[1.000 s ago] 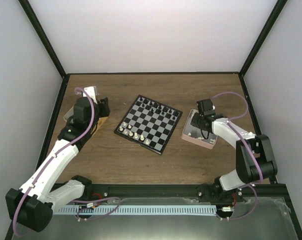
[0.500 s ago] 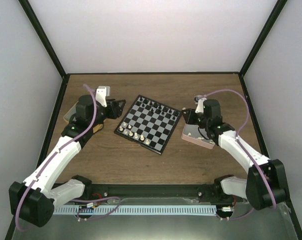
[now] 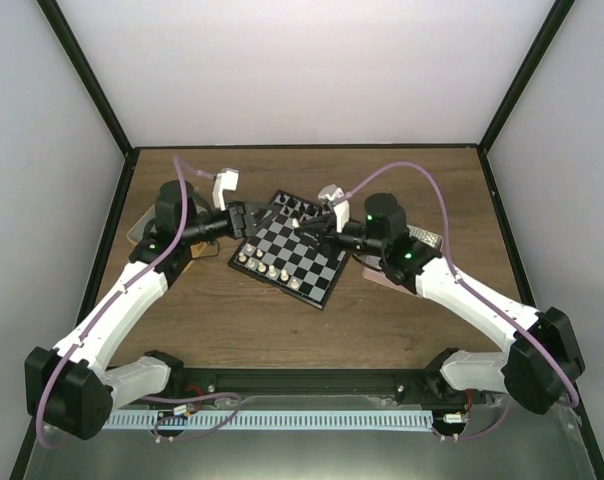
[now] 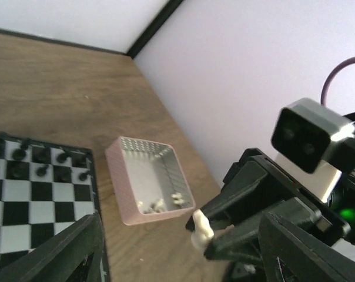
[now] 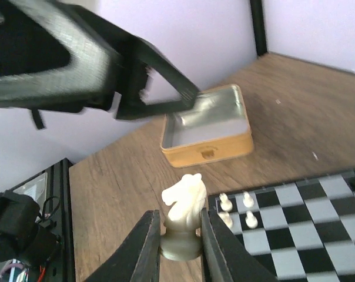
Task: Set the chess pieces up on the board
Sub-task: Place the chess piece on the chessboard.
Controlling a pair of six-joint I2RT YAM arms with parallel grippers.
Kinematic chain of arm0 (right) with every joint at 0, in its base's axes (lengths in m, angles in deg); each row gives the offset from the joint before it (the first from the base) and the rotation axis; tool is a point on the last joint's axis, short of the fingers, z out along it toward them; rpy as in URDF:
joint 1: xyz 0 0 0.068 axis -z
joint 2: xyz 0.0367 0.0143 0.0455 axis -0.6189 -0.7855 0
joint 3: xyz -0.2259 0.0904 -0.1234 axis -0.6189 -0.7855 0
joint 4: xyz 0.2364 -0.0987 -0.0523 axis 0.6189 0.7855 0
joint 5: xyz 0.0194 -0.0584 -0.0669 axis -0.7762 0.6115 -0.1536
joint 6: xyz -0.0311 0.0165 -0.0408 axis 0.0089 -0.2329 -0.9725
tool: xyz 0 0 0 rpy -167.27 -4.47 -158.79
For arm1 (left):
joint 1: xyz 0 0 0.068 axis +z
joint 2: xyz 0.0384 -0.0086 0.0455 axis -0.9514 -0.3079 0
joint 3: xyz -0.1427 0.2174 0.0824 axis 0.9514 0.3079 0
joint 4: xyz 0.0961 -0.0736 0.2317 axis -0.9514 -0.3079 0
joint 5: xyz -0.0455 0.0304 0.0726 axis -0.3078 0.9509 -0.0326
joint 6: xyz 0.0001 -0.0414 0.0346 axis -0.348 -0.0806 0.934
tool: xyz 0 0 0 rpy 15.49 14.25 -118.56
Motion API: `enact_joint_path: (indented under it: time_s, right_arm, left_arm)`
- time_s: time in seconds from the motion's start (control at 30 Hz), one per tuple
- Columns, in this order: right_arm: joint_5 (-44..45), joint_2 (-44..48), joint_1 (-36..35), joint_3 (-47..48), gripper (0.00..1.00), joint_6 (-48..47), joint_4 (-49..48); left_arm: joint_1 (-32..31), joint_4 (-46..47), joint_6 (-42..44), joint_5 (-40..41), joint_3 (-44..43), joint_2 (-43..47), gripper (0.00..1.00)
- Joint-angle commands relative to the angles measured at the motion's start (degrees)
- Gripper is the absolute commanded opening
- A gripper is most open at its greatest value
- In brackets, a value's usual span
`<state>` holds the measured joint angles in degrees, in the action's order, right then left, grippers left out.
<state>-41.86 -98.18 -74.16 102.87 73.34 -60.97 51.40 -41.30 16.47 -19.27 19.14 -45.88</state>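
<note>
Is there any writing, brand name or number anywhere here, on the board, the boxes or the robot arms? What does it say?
None: no readable text shows in any view.
The board carries only checks; the yellow-sided tin and pink tray are plain; the white knight in the right gripper bears no mark.
The green light on the right arm is a lamp, not a sign.

The left arm (image 3: pixel 122 300) reaches from its near-left base far and to the right, with the forearm almost level. The left gripper (image 3: pixel 250 216) points right, its jaws spread wide. The right arm (image 3: pixel 462 295) stretches from the near-right base far and to the left. The right gripper (image 3: pixel 307 226) points left, close to the other and facing it. Its fingers (image 5: pixel 143 247) are pinched on the base of an upright cream knight (image 5: pixel 183 202).
</note>
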Motion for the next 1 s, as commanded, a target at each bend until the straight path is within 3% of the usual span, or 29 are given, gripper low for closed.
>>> enact_joint_path:
  time_s: [0.0,0.17,0.3,0.4,0.73,0.97]
  right_arm:
    - [4.18,-2.69,-5.38,7.04,0.15,-8.73,2.23]
    - [10.70,-5.93,-8.94,11.24,0.15,-12.73,5.45]
    - [13.14,-7.10,-10.27,12.41,0.15,-14.12,6.48]
    - [13.57,-7.51,-10.44,12.77,0.15,-14.35,6.93]
    - [15.36,-8.46,-10.48,13.30,0.14,-14.36,6.64]
    - [15.49,-9.21,-10.44,13.56,0.14,-14.44,6.28]
  left_arm:
    - [-0.14,2.22,-7.14,-9.41,-1.88,-2.12,0.74]
    - [-0.15,2.05,-10.35,-12.13,-2.04,-2.90,0.68]
    - [-0.15,0.12,-9.56,-10.86,-2.39,-3.19,0.46]
    - [-0.11,-0.99,-8.86,-10.15,-2.49,-3.75,0.37]
    - [-0.11,-7.94,-3.40,-7.52,-4.04,-5.70,0.31]
    - [-0.15,-8.83,-2.89,-7.77,-4.22,-6.78,0.15]
